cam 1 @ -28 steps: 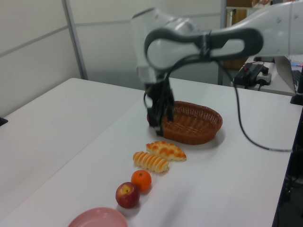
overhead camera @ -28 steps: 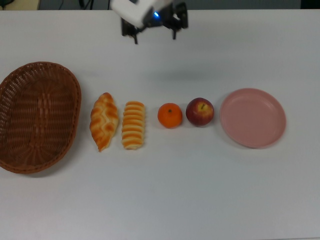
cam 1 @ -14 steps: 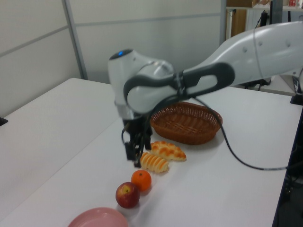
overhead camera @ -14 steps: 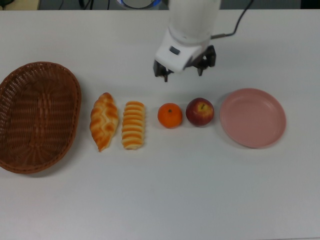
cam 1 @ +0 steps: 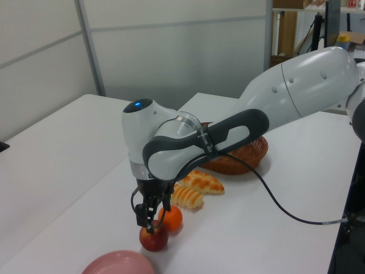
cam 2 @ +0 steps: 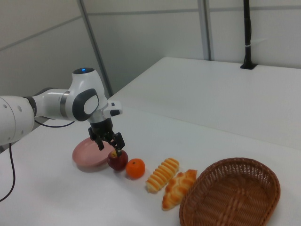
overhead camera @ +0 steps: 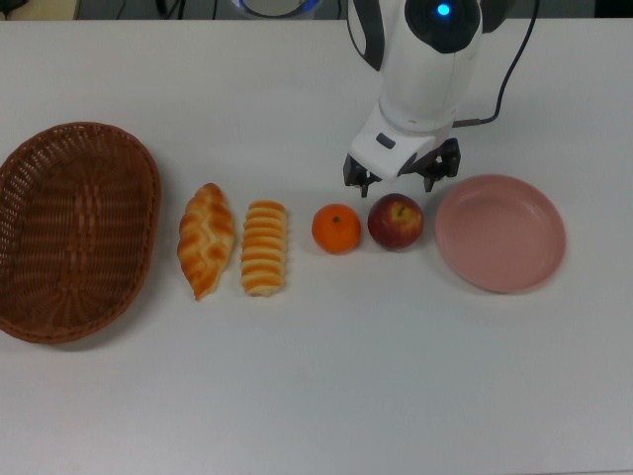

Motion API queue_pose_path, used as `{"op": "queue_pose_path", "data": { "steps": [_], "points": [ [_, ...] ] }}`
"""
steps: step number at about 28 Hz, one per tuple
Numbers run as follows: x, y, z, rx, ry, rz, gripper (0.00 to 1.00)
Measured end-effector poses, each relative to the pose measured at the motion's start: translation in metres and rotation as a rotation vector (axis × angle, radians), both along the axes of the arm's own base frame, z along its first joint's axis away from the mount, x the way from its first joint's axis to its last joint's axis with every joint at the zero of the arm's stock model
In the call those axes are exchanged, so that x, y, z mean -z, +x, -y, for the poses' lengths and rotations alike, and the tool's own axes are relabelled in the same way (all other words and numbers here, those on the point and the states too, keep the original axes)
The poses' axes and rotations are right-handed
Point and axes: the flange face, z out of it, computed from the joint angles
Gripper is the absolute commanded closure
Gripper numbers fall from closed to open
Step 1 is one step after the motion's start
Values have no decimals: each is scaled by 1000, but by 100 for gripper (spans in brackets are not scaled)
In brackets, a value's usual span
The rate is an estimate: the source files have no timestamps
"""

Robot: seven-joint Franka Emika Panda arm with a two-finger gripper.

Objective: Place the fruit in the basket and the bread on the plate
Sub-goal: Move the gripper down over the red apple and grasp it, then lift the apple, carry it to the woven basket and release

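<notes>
The fruit lie side by side in the middle of the table: a dark red apple (overhead camera: 396, 221) (cam 1: 154, 238) (cam 2: 117, 160) and an orange mandarin (overhead camera: 336, 229) (cam 1: 170, 217) (cam 2: 135, 168). A braided loaf (overhead camera: 206, 239) (cam 2: 179, 188) and a ribbed loaf (overhead camera: 264, 247) (cam 2: 162, 174) make up the bread, lying between the mandarin and the wicker basket (overhead camera: 77, 233) (cam 2: 230, 193). The pink plate (overhead camera: 500, 233) (cam 2: 89, 155) sits beside the apple. My gripper (overhead camera: 398, 183) (cam 1: 147, 222) (cam 2: 109, 143) is open and hovers low over the apple, one finger on each side, holding nothing.
My white arm reaches in from the top view's upper edge and hides part of the basket (cam 1: 251, 154) in the left view. A black cable (cam 1: 285, 211) trails from the arm across the table. The plate (cam 1: 117, 264) lies at the left view's bottom edge.
My gripper has swung toward the top view's right and come down from behind the mandarin until it is just over the apple. The fruit, bread, basket and plate have not moved.
</notes>
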Motion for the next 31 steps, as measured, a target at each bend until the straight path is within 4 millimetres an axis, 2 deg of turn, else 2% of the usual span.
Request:
{"op": "queue_pose_path", "data": {
  "steps": [7, 17, 23, 24, 25, 26, 31],
  "points": [
    [4, 3, -2, 33, 5, 22, 0],
    [30, 1, -24, 47, -20, 28, 0],
    [32, 0, -26, 37, -34, 33, 0],
    [32, 0, -26, 38, -40, 36, 3],
    [32, 1, -25, 41, -47, 39, 12],
    [32, 1, -25, 46, -57, 44, 15],
    [37, 2, -23, 52, -75, 44, 21]
  ]
}}
